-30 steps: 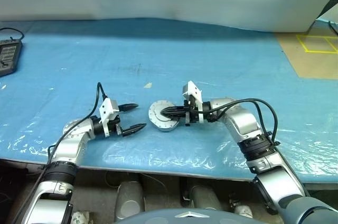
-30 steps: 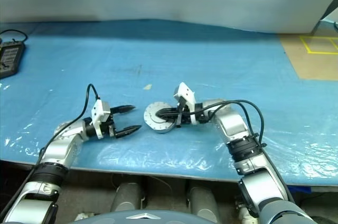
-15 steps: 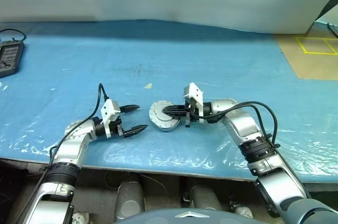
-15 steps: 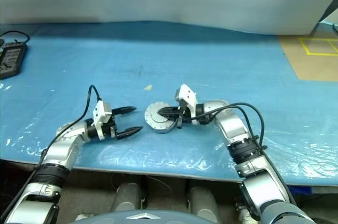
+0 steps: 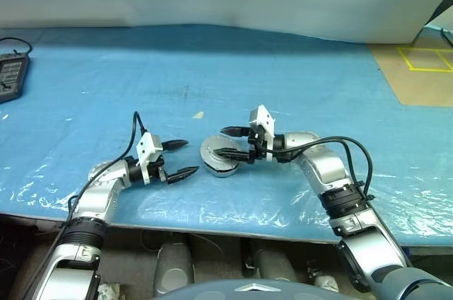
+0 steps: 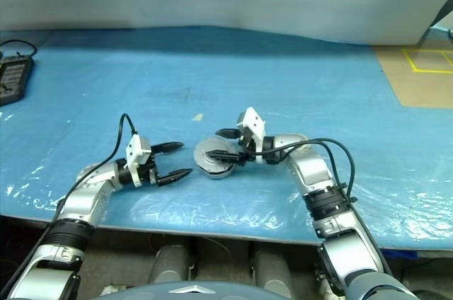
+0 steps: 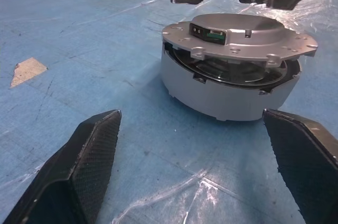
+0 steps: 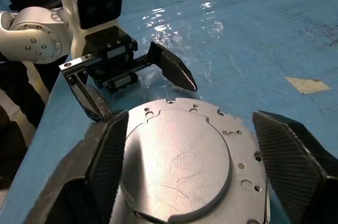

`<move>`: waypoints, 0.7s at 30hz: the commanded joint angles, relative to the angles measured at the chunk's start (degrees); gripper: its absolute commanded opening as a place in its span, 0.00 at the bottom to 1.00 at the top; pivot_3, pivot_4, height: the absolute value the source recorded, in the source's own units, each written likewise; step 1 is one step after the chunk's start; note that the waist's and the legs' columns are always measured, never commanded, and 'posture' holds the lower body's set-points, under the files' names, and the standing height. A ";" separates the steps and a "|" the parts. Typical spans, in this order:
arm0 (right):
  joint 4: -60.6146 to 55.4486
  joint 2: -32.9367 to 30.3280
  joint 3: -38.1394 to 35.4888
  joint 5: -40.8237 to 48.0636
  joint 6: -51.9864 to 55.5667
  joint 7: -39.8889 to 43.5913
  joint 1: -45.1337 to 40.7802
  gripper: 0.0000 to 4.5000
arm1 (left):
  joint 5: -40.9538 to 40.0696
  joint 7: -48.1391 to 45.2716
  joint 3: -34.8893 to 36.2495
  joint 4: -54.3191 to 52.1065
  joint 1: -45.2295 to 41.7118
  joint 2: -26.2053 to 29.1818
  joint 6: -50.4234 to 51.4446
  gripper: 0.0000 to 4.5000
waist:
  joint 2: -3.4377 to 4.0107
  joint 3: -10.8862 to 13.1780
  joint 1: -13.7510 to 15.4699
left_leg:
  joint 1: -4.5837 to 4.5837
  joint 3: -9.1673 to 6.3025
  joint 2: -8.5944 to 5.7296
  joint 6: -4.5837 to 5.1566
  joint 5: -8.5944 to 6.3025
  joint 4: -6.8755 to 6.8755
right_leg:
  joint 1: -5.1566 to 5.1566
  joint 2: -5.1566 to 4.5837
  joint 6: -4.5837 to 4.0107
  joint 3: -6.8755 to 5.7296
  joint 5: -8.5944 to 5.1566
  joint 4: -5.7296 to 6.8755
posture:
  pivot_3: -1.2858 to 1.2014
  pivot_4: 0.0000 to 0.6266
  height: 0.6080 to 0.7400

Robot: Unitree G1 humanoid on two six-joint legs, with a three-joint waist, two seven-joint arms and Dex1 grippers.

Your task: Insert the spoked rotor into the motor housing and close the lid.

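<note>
Fingers of the right gripper [image 5: 231, 141] stand spread apart, one to each side of the round silver-grey metal lid [image 7: 243, 36], gripping nothing. That lid lies flat on top of the round, shallow, pale metal motor housing [image 7: 222, 97], its smooth plain face up, but it does not look fully seated: from the left wrist view a dark gap shows between its flanged rim and the housing wall, and it sits slightly off to one side. Inside that gap a dark ring can be made out, probably the black spoked rotor, though too little shows to be sure. The left gripper [image 5: 179, 158] hovers just beside the housing on its other side, its two black fingers also wide apart and empty, pointing at the assembly. Everything rests on the blue plastic-covered table [image 5: 297, 73]. Judging from this, the rotor seems to be in and the lid placed; what likely remains is aligning the lid and pressing it down until the gap closes.
</note>
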 commanded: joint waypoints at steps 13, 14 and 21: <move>3.71 0.90 1.84 -5.34 -9.25 -2.45 0.59 0.99 | 0.62 0.96 -0.06 -1.81 0.55 0.06 -1.40 1.00 | 0.00 0.00 -0.07 | 0.01 0.00 0.00 0.00 0.00 0.00 | 0.00 0.00 0.00 0.00 0.00 0.00 | 0.52 0.24 1.00; 4.05 0.95 1.85 -5.43 -9.60 -2.41 0.62 0.99 | 0.68 0.97 -0.06 -1.77 0.58 0.05 -1.44 1.00 | 0.00 0.00 -0.06 | 0.01 0.00 0.00 0.00 0.00 0.00 | 0.00 0.00 0.00 0.00 0.00 0.01 | 0.52 0.24 1.00; 4.00 0.31 1.96 -5.76 -10.40 -1.87 0.82 0.99 | 0.64 0.87 0.17 -1.58 0.50 0.19 -1.20 1.00 | 0.00 0.00 -0.06 | 0.02 0.00 0.00 0.01 -0.01 0.01 | 0.02 0.00 0.00 0.00 0.00 0.01 | 0.52 0.24 1.00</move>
